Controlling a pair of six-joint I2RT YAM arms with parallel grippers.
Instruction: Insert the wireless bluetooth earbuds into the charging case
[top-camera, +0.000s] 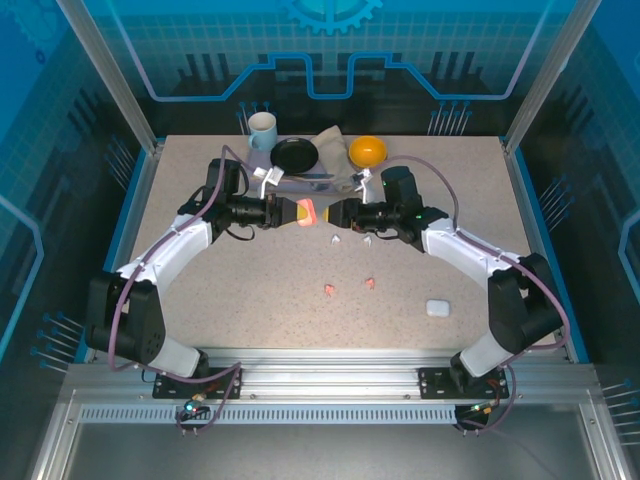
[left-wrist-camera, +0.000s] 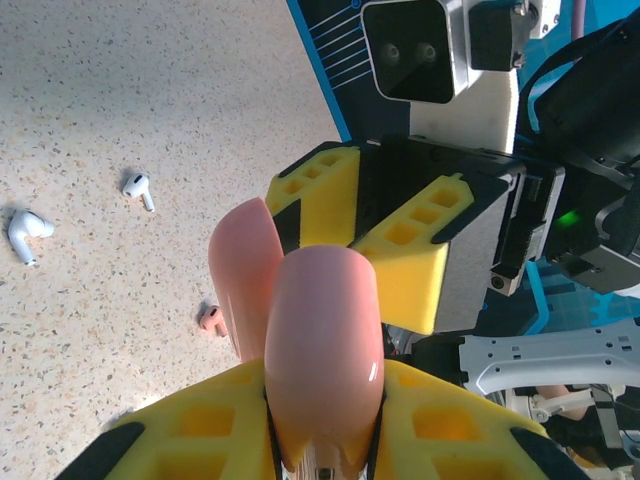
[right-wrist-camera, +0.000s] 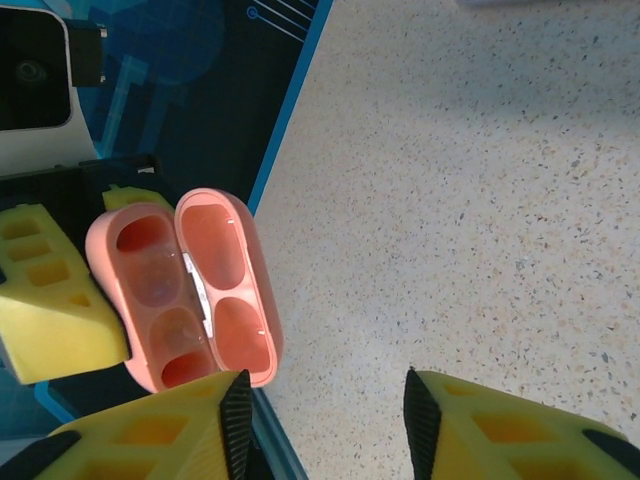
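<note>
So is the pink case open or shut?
Open. In the right wrist view the pink case has its lid swung back, and the hollows in both halves show empty.

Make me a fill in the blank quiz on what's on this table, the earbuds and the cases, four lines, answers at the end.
1. The left fingers grip a ___ case.
2. Its lid stands ___.
3. ___ pink earbuds lie on the table.
4. The white case lies on the robot's ___ side.
Missing words: pink; open; Two; right.
</note>
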